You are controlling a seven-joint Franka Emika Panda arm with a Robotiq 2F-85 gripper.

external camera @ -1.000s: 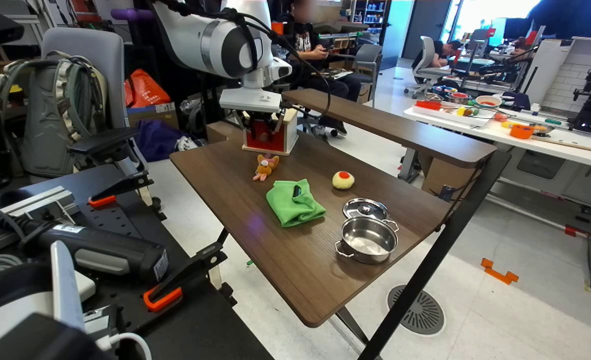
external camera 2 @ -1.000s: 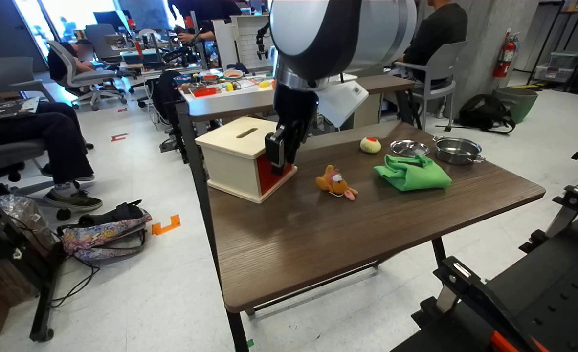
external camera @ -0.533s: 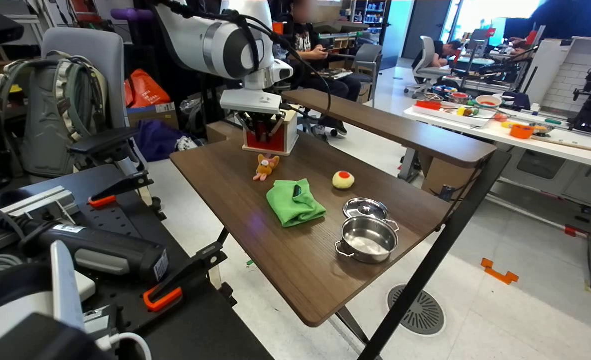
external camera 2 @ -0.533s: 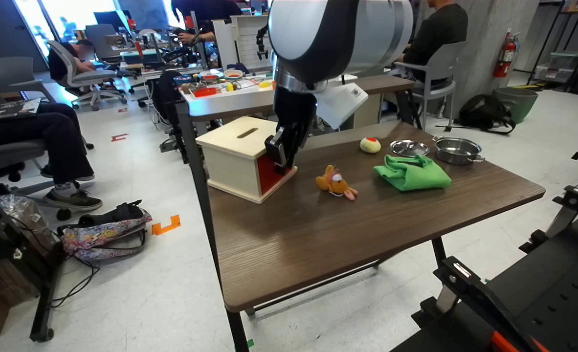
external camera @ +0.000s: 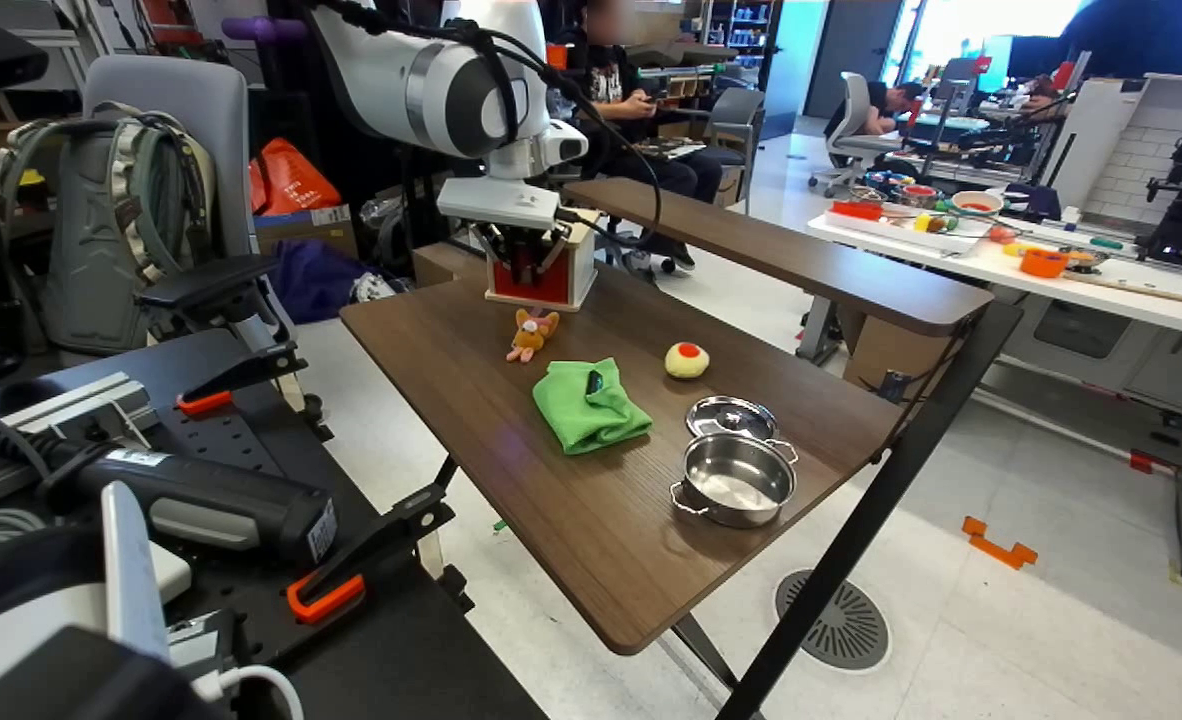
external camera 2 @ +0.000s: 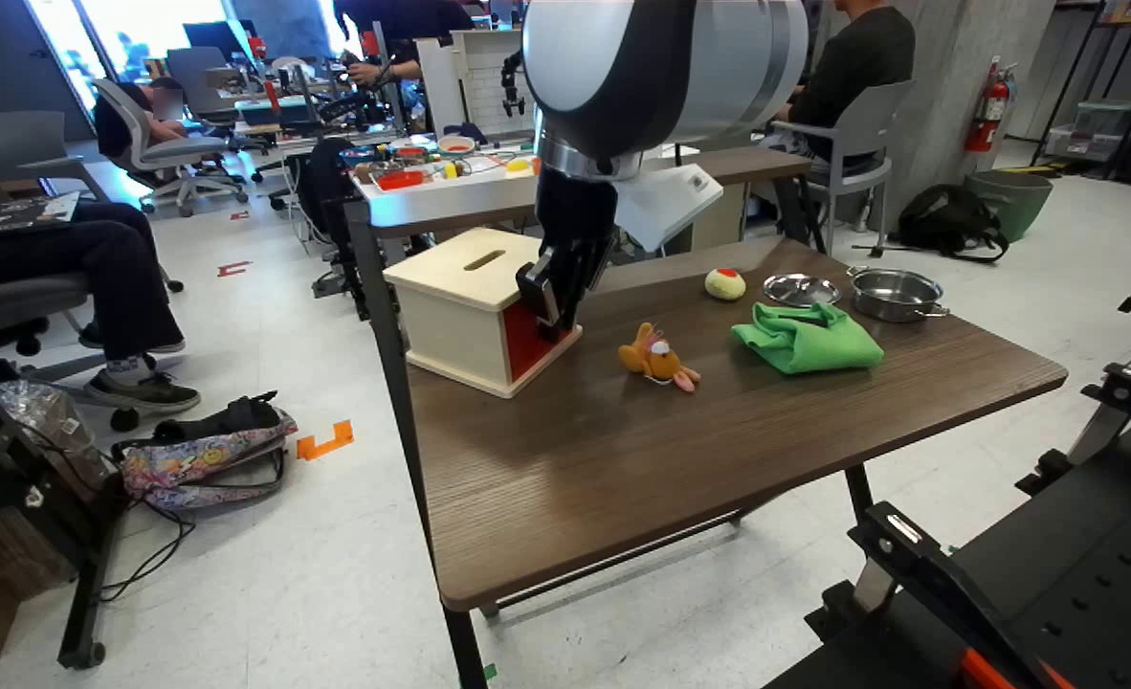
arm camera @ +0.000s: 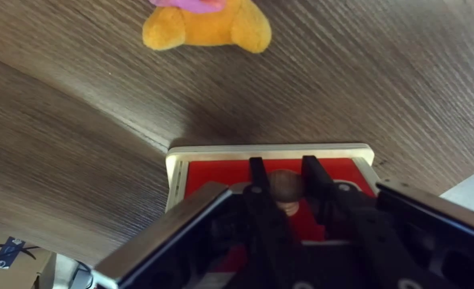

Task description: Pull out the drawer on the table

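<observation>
Snugly, gripper [arm camera: 283,161] holds knob [arm camera: 286,185]; bare table [arm camera: 237,100] parts drawer [external camera 2: 460,325] edge from toy [arm camera: 208,28]

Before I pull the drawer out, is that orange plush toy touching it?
Apart: the wrist view shows a strip of table between the orange plush toy and the drawer.

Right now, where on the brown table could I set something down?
In an exterior view, the table is bare along its nearest long edge, bordered by drawer, orange toy and green cloth. Another patch separates drawer and ball. Crowded: pot and lid, close together, and the drawer's red front, where the tool straddles the knob.
</observation>
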